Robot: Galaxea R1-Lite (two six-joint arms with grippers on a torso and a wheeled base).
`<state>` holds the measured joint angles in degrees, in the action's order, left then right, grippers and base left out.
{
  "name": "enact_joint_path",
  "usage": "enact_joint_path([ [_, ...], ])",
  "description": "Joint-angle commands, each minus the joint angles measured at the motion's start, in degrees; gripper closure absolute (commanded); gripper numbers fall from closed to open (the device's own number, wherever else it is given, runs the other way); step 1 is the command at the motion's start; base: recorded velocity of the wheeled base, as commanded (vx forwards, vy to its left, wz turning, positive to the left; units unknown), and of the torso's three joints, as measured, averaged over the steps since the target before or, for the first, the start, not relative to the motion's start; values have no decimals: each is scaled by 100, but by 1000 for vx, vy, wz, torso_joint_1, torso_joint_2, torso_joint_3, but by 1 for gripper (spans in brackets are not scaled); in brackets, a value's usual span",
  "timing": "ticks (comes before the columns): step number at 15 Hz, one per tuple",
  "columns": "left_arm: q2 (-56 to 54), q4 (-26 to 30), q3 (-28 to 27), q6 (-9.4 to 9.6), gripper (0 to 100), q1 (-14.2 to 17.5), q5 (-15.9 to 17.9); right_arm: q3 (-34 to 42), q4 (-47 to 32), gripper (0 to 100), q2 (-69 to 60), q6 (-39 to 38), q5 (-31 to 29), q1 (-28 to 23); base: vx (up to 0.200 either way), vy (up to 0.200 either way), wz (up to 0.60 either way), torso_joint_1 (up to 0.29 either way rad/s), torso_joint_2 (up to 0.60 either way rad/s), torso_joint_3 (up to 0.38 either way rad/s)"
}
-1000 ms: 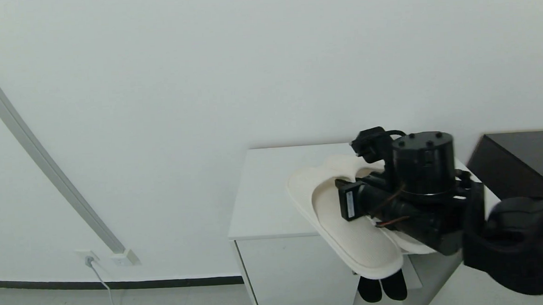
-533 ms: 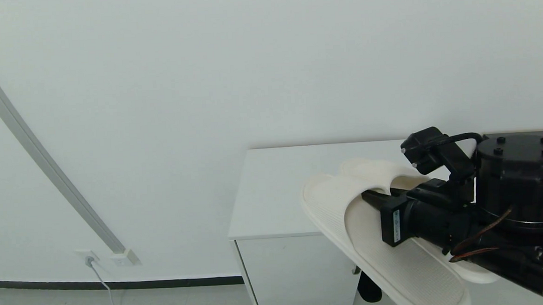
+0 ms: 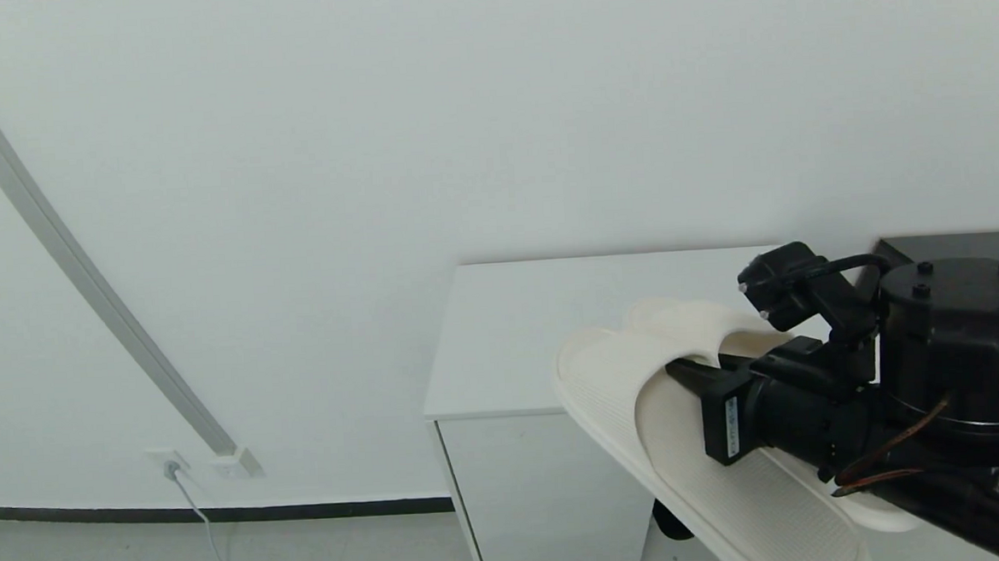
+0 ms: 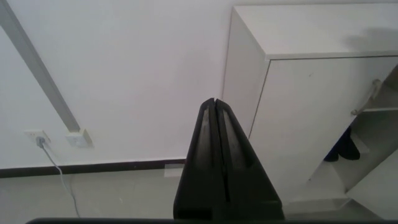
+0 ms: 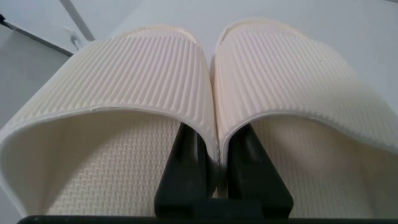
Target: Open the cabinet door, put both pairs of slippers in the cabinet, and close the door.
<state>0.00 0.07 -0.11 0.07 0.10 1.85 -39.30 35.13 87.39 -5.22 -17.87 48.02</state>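
Drawn rightward, two cream slippers (image 3: 617,394) hang pinched in right fingers (image 5: 186,171); left fingers (image 4: 202,162) closed, seemingly empty

Nothing written can be read here: no word, number or sign. The only printed thing is a small white label (image 3: 732,426) stuck on the flat end of the black housing (image 3: 785,426) just behind the right pincer (image 5: 219,163). It carries a tiny bluish mark, and its print is too small to make out.
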Motion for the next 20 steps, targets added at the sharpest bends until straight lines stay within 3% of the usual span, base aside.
enact_joint_path([
  [1, 9, 1, 2, 1, 100, -1, -1, 10, -6, 100, 23, 3, 3, 15, -200, 0, 0, -12, 2, 7],
  [3, 0, 1, 2, 1, 100, -1, -1, 28, 2, 100, 23, 3, -6, 41, -200, 0, 0, -5, -2, 5],
  [20, 9, 1, 2, -7, 100, -1, -1, 353, 99, 100, 14, 153, 117, 23, 0, -12, 0, 0, 0, 0],
])
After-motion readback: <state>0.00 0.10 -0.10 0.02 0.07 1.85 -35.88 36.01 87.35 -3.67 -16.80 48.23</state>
